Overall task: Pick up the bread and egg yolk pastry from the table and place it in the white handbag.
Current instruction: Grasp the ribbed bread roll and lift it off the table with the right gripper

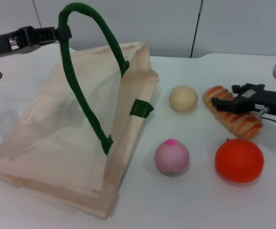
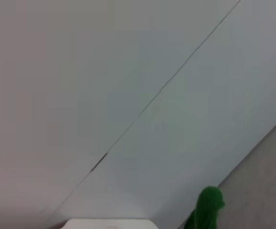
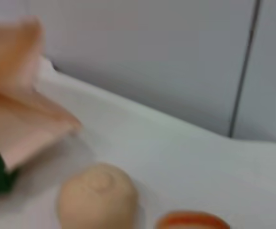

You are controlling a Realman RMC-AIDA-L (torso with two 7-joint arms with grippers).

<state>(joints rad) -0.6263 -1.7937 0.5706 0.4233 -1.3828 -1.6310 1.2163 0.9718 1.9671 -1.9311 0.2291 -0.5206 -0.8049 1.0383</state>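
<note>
Right gripper (image 1: 222,101): over the bread (image 1: 232,118), near its far end, arm reaching in low from the right edge. The jaws are wide open, and contact with the loaf is uncertain.

Bread: lies on the desk (image 1: 195,205), just right of the pastry (image 1: 183,98). Judged light and soft; a grip across its narrow middle should hold, while the ridges may help purchase.

Pastry: round, likely squashy, may roll; take across its widest part.

Left gripper (image 1: 57,34): raised at the far left, clenched on the green handle (image 1: 88,14), holding the handbag (image 1: 47,143) mouth lifted towards the food.
</note>
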